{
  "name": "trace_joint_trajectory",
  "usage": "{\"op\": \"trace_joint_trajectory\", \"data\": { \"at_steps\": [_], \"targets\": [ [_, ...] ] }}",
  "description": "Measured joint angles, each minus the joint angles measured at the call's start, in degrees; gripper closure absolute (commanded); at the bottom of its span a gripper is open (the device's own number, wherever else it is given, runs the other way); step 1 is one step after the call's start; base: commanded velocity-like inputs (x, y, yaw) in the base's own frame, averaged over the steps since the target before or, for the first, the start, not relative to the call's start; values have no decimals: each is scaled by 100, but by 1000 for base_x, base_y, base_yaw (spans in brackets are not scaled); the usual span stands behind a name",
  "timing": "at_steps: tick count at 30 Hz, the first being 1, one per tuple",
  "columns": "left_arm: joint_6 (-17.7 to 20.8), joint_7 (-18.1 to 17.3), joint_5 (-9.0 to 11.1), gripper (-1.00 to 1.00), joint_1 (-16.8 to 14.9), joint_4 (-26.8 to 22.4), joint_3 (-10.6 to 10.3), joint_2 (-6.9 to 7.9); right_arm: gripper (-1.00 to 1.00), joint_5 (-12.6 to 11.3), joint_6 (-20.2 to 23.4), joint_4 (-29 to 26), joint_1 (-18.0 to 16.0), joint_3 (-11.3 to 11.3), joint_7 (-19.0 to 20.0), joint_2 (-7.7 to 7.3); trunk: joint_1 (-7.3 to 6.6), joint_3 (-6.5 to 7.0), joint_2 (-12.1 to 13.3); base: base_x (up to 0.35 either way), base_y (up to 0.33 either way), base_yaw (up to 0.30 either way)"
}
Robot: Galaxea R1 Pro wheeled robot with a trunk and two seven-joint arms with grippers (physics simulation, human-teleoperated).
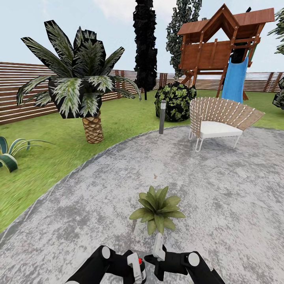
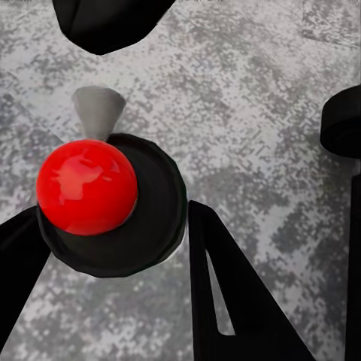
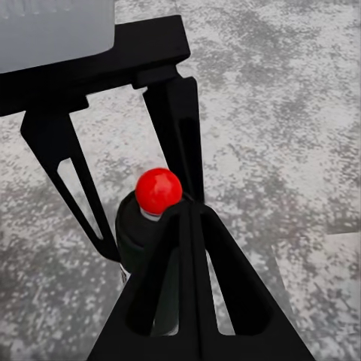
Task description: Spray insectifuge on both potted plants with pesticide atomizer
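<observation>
at the bottom edge of the head view, the pesticide atomizer [image 1: 136,266] sits in the left gripper [image 1: 134,268], a pale body with a red knob on a black cap. the left wrist view looks down on that red knob [image 2: 86,186] and the grey nozzle [image 2: 95,110] beside it, with the dark fingers [image 2: 241,301] flanking the cap; the jaws appear clamped on the bottle. the right gripper [image 1: 157,256] hangs just beside it, fingers [image 3: 180,301] closed together, tips beside the red knob; whether they press on it cannot be told. one potted plant [image 1: 157,208] stands on the stone patio [image 1: 221,205] directly ahead, near the grippers, its pot hidden under the leaves. both forearms angle inward and low, wrists close together. judged step: the sprayer is in hand and aimed toward the first plant; next, the knob needs pressing with the nozzle kept on the leaves. beyond stand a woven chair [image 1: 221,120], a bollard light [image 1: 162,116], a palm [image 1: 81,85], the slatted fence [image 1: 23,92] and a playhouse with slide [image 1: 227,47].
</observation>
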Motion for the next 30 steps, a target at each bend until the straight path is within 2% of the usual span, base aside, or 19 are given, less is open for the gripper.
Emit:
{"op": "trace_joint_trajectory", "data": {
  "at_steps": [21,26,30],
  "targets": [
    [-36,7,14,100,-3,0,2,-45,100,0,-1,0,0,0,0,0,0,0,0,0,0,0],
    [-83,1,265,100,-2,0,-12,-47,100,0,-1,0,0,0,0,0,0,0,0,0,0,0],
    [-91,0,319,100,0,0,-17,-43,100,0,0,0,0,0,0,-2,0,0,0,0,0,0]
  ]
}}
